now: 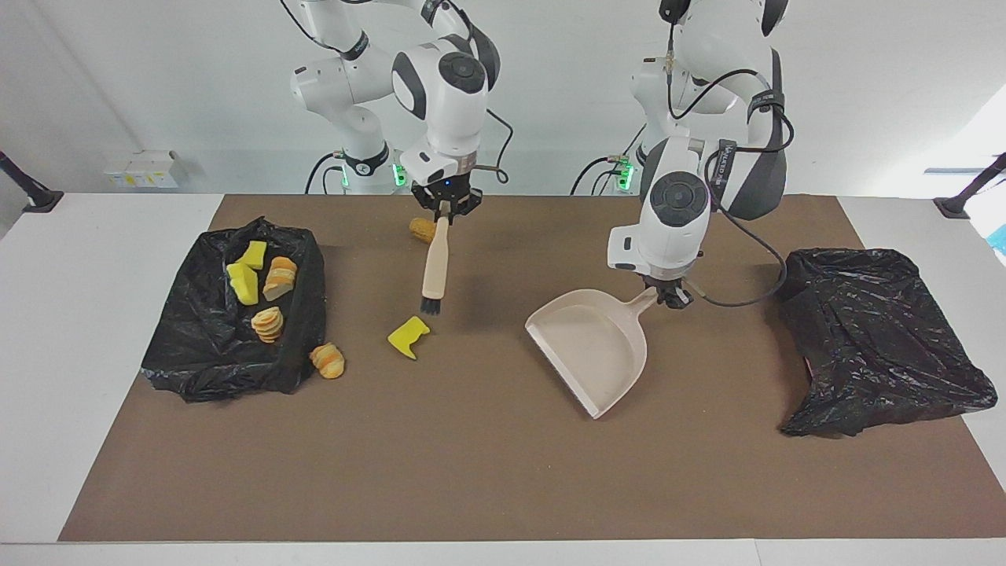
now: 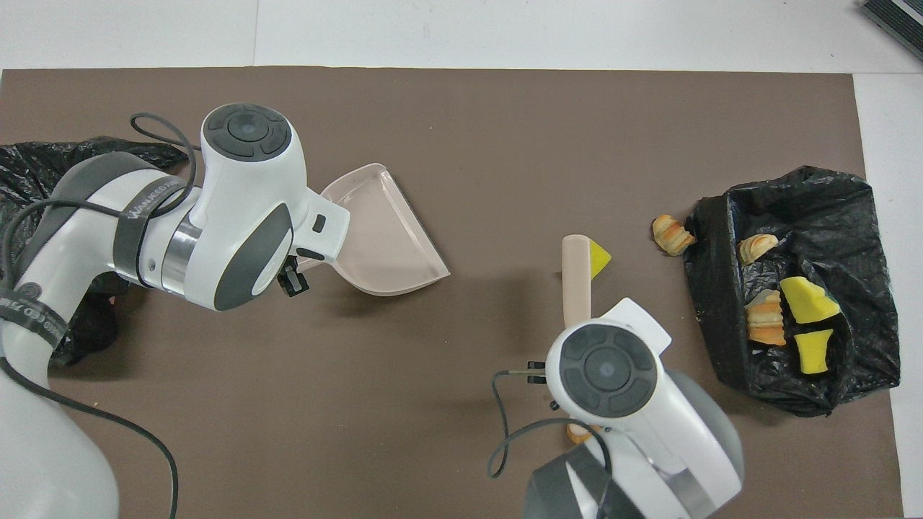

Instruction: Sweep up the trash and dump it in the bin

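**Brush and dustpan both gripped, three pieces loose on the mat**

Twelve o'clock points straight away from the robots, three o'clock toward the right arm's end.

Closest to the robots, a bread lump (image 1: 420,229) lies on the brown mat (image 1: 471,472). The right gripper (image 1: 446,211) hangs beside it, clamped on the handle of a brush (image 1: 435,263) whose bristles point to twelve o'clock, just short of a yellow sponge chunk (image 1: 409,336).

At nine o'clock from the brush, the left gripper (image 1: 668,295) pinches the handle of the dustpan (image 1: 589,350), its mouth facing about two o'clock.

At three o'clock sits the bin (image 1: 306,314), holding four pieces (image 1: 244,284). A striped bread lump (image 1: 328,360) lies against its wall.

A black bag (image 1: 880,338) lies at nine o'clock.
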`<state>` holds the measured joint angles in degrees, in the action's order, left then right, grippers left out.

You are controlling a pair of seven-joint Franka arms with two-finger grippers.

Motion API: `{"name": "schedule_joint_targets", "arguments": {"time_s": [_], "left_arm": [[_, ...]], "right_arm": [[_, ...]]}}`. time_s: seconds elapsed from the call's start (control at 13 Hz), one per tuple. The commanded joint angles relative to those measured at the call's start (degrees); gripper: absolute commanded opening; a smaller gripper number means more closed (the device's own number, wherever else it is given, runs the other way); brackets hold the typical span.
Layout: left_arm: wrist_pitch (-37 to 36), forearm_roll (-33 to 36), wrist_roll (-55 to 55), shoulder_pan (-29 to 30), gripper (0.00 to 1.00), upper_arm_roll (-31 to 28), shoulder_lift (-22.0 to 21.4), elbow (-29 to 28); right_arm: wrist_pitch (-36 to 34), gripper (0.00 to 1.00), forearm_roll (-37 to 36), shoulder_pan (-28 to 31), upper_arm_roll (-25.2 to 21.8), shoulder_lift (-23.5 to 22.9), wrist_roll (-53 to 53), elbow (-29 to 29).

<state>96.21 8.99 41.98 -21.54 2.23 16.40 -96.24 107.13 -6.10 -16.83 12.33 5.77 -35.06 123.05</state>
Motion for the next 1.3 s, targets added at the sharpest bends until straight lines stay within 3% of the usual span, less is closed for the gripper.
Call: {"name": "schedule_joint_targets", "arguments": {"time_s": [0.0,0.23,0.54,0.84,1.23], "left_arm": [[6.05,1.56,4.86,-2.87,0.0,0.23,-6.44,-10.59],[15.66,1.82,4.77,-6.4,0.0,0.23,-11.29,-20.2],[20.22,1.73,3.12,-8.42,0.0,0.23,-10.68,-22.13],[20.16,1.29,-9.36,-9.92,0.0,0.41,-10.86,-22.06],[19.89,0.94,-12.45,-10.54,0.0,0.41,-11.12,-22.32]], "right_arm": [[-0.61,0.0,-7.4,5.83,0.76,-7.68,5.7,-6.75],[-0.96,0.0,-16.27,9.26,0.67,-12.79,6.32,-8.7],[-3.51,0.0,-20.61,14.63,0.67,-14.21,9.91,-9.49],[-3.51,0.0,-24.58,15.42,0.67,-17.28,9.75,-9.49],[-5.08,0.0,-23.01,13.85,1.2,-18.69,9.05,-9.49]]}}
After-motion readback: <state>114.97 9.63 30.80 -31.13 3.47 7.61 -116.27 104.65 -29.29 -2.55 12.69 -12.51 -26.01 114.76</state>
